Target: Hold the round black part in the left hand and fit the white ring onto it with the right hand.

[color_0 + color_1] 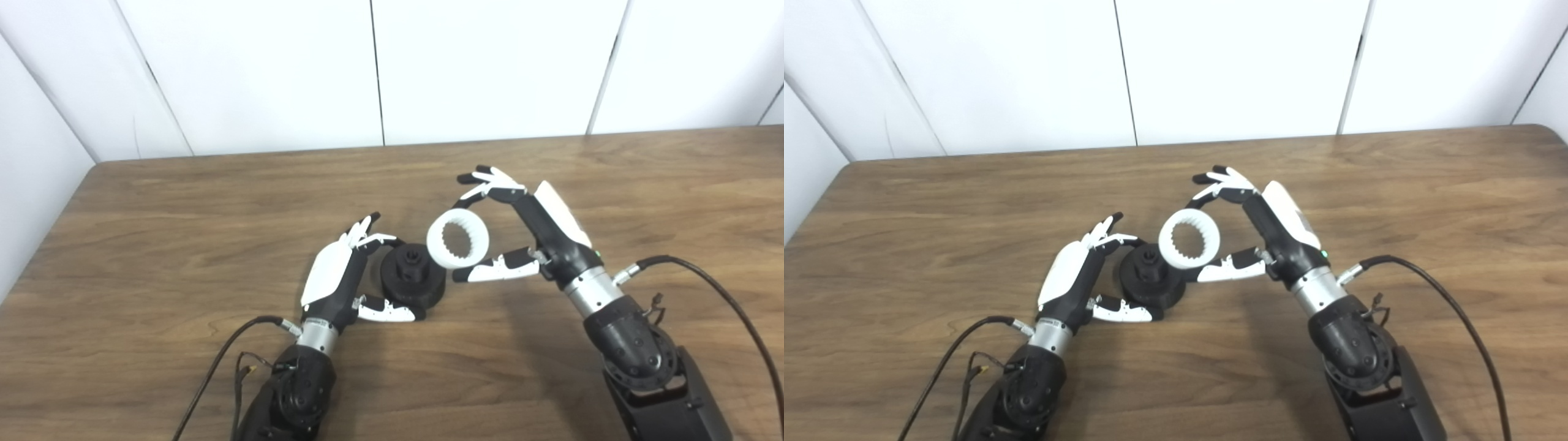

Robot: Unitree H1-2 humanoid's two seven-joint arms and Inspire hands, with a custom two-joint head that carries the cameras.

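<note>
White ring [457, 238] above black part [412, 280]

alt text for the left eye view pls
The right hand holds a toothed white ring tilted just above and right of the round black part, which the left hand grips on the wooden table.

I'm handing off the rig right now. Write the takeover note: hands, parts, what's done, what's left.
Left hand: shut on the round black part, which sits on the table.
Right hand: shut on the white ring, pinched between fingers and thumb, tilted on edge beside and just above the part's right side.
Done: both pieces grasped, ring brought alongside.
Left: level the ring over the part's raised hub, lower and seat it, then release.
</note>
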